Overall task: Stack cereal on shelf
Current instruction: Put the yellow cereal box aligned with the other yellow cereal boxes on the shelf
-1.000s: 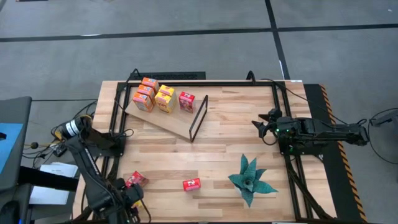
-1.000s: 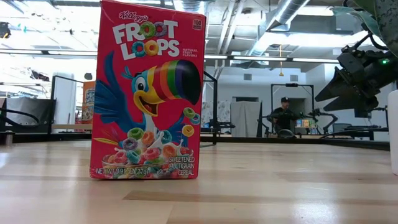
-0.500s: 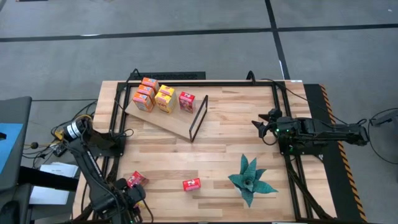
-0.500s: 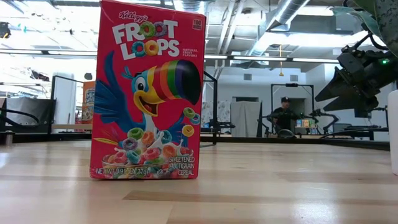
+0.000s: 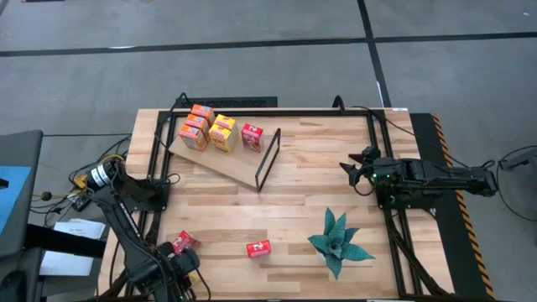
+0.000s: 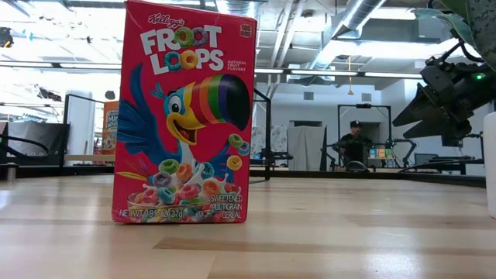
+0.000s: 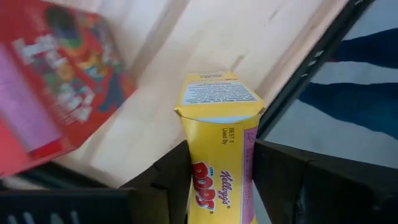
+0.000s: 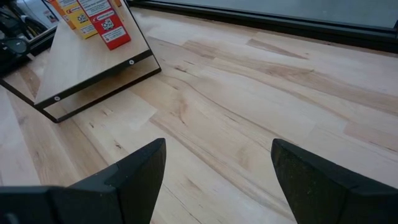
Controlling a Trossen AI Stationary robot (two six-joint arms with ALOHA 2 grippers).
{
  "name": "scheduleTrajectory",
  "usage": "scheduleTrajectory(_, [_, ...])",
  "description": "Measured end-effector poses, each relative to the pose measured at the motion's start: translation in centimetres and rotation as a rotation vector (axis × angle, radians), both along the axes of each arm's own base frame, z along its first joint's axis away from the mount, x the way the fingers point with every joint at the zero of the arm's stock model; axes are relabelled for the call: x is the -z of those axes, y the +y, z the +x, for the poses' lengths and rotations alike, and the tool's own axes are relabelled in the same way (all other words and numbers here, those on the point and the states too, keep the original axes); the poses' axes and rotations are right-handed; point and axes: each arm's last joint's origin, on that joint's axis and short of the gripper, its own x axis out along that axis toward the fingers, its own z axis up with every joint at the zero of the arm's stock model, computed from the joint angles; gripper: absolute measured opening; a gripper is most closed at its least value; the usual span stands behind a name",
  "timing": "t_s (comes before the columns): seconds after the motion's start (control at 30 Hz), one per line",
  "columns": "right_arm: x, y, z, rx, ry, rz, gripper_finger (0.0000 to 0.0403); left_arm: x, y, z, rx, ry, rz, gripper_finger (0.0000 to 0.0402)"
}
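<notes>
Left wrist view alone shows the left gripper clamping a yellow cereal box

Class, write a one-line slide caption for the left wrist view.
Left pincer closing around a yellow cereal box, a red cereal box lying beside it on the table.

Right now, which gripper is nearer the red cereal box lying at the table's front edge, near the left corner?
Left. The left gripper sits right beside the red cereal box, its jaws around a yellow cereal box. The right gripper hovers far across the table near the right edge.
</notes>
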Motion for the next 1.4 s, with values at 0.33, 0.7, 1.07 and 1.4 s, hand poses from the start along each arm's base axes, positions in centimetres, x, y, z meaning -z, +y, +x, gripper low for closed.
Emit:
scheduleTrajectory(0.33, [0.0,0.0,0.0,0.000,0.000,0.000,0.0317,-0.9,2.3,3.0,0.033,-0.076,-0.009,0.0137])
scheduleTrajectory(0.7, [0.0,0.0,0.0,0.000,0.000,0.000,0.0317,-4.7,9.8,6.5,0.282,-0.239,0.099,0.0137])
scheduleTrajectory(1.07, [0.0,0.0,0.0,0.000,0.000,0.000,0.0317,-7.1,19.8,7.5,0.527,-0.218,0.368,0.0137])
scheduleTrajectory(1.4, [0.0,0.0,0.0,0.000,0.001,0.000,0.0317,-7.8,28.9,8.1,0.728,-0.110,0.630,0.0137])
